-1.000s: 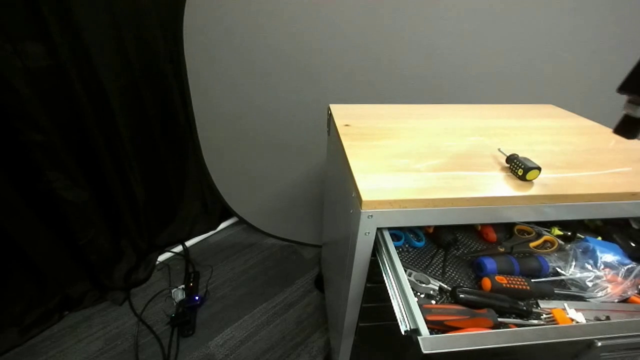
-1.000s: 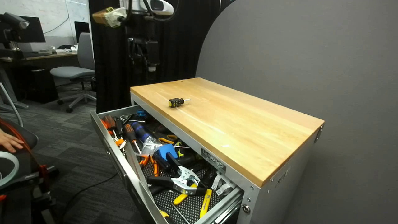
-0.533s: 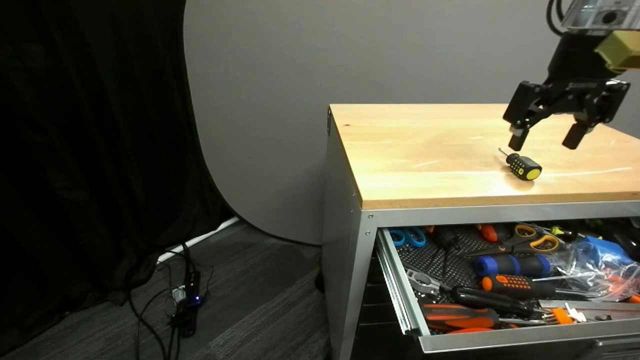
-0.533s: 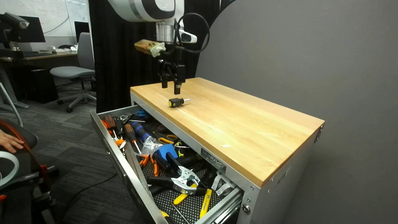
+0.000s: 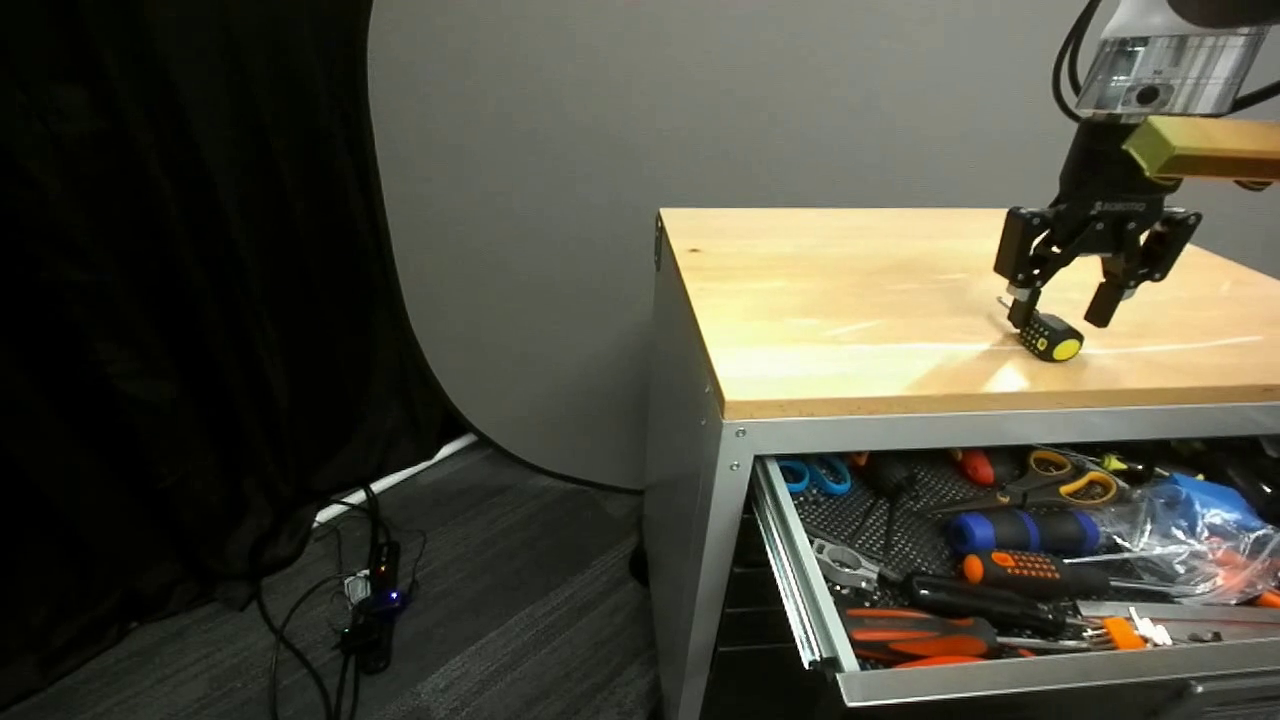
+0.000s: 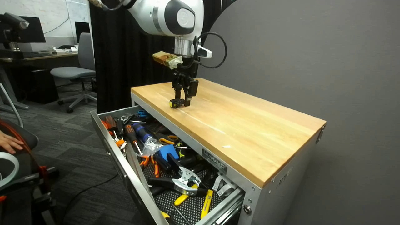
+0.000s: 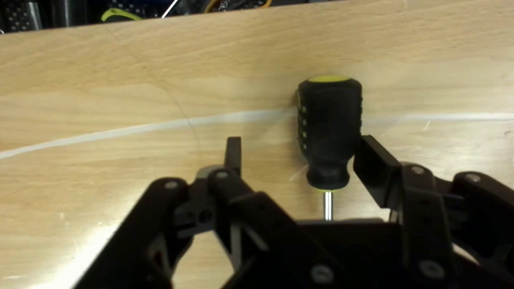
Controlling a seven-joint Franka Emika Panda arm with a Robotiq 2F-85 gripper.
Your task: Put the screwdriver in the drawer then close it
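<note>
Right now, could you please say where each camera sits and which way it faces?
An exterior view sits before the open drawer, facing the cabinet; arm and pincer show.
An exterior view sits beyond a cabinet corner, looking down across the wooden tabletop; arm and pincer show.
The wrist view, mounted on the arm, looks down at the stubby screwdriver; only the pincer shows.
Both exterior views share drawer, tabletop and screwdriver.
</note>
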